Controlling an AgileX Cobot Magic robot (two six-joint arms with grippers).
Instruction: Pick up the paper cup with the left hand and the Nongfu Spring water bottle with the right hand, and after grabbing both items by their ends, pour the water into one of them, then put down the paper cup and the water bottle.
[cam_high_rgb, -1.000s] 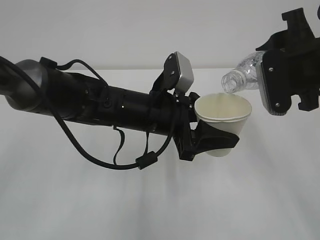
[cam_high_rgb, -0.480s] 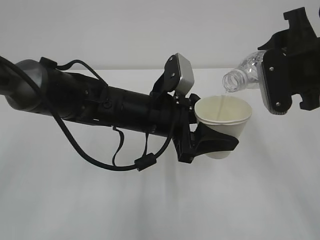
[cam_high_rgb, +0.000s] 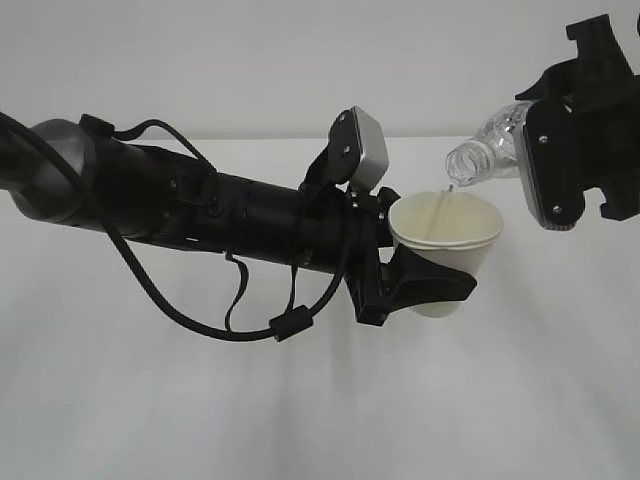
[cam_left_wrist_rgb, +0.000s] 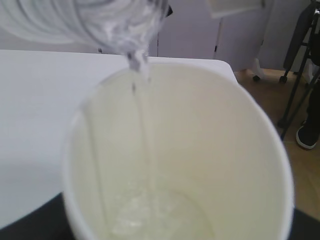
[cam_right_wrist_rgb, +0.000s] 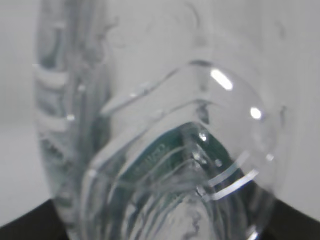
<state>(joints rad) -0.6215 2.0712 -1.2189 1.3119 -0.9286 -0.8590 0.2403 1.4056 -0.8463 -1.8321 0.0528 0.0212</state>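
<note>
Two black arms meet in mid-air above a white desk (cam_high_rgb: 200, 420) as a pour is under way. The left hand (cam_high_rgb: 425, 285) has its jaws spread partway and closed round the lower body of the paper cup (cam_high_rgb: 447, 240), gripping near the base so that the mouth stays free and tipped slightly toward the bottle. The right hand (cam_high_rgb: 560, 165), on the right of the exterior view, holds the Nongfu Spring water bottle (cam_high_rgb: 487, 150) by its rear end, jaws likewise part open and clamped on the ribbed plastic; that far-end grip leaves the uncapped neck clear to reach out over the cup's rim. The bottle lies almost level with its neck dipped a little, just above and not touching the rim, which appears to keep the flow thin. From the left wrist view, a narrow stream of water (cam_left_wrist_rgb: 142, 130) falls from the bottle mouth down the cream-coloured inside wall and gathers in a shallow pool at the bottom. Neither object touches the desk. Judging by the low level in the cup, pouring looks unfinished, and both items have yet to be set down.
</note>
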